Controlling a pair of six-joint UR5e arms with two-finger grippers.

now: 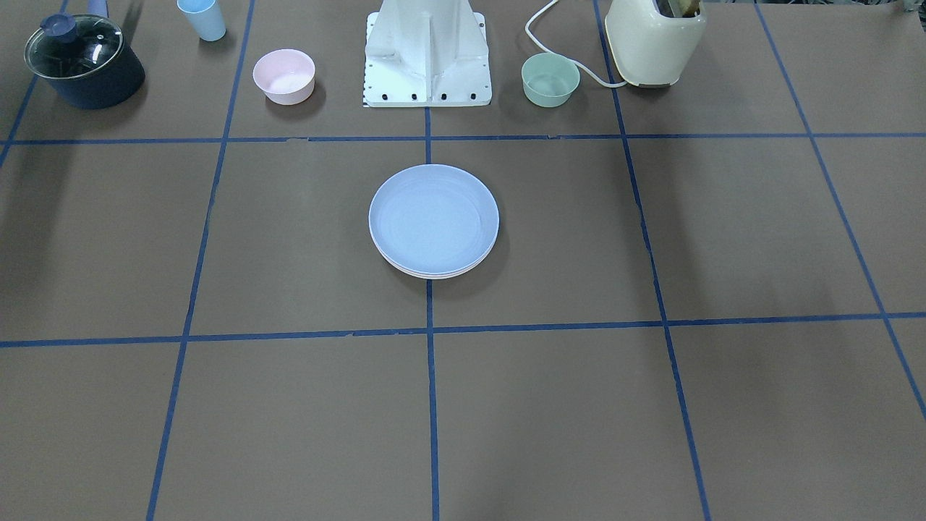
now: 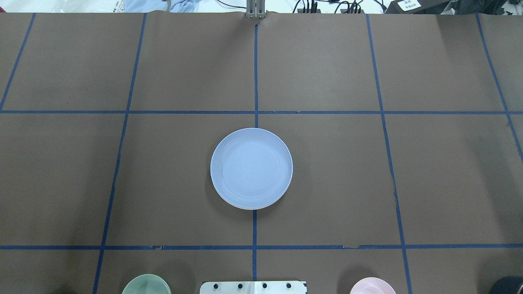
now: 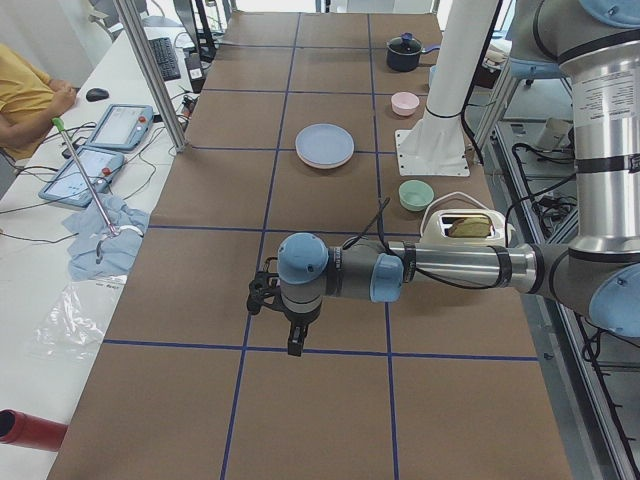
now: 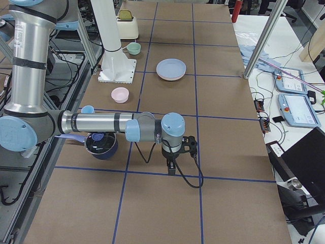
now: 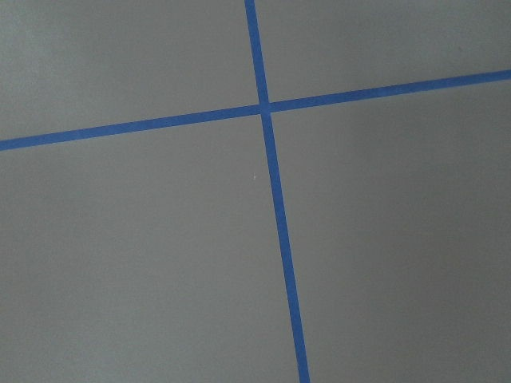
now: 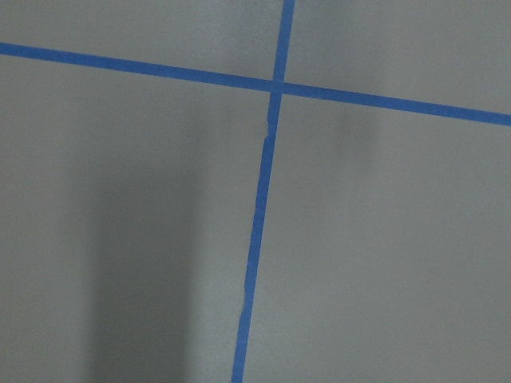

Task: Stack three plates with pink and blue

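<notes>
Looking down on the table (image 2: pixel 175 171), I've got the blue plate (image 2: pixel 251 167) sitting dead centre, right on the middle tape line (image 2: pixel 254 228). From the front camera I can see it's the top of a stack (image 1: pixel 434 272): two pale rims peek out just beneath its near edge, nested tight. I can't separate their colours there. In the right-side view the rim showing under the blue reads pinkish (image 4: pixel 170 79), so that's the pink plate. The cream one I can't pick out for sure.

Both arms are well apart from the stack, out towards the two ends of the table. The left gripper (image 3: pixel 294 346) points straight down over a tape line, with the arm stretched out level above the brown cover. The right gripper (image 4: pixel 171 170) does the same at the other end, close to a blue line. Whether either pair of jaws is parted or closed I can't tell; only the side cameras catch them. Both wrist cameras give me nothing but bare brown surface and a tape crossing.

Along the robot's edge I see the small pink bowl (image 1: pixel 283 75) and green bowl (image 1: pixel 550 79) on either side of the white base (image 1: pixel 427 58). Further out are the blue cup (image 1: pixel 203 18), the lidded dark pot (image 1: pixel 83 61) and the cream toaster (image 1: pixel 655 40).
</notes>
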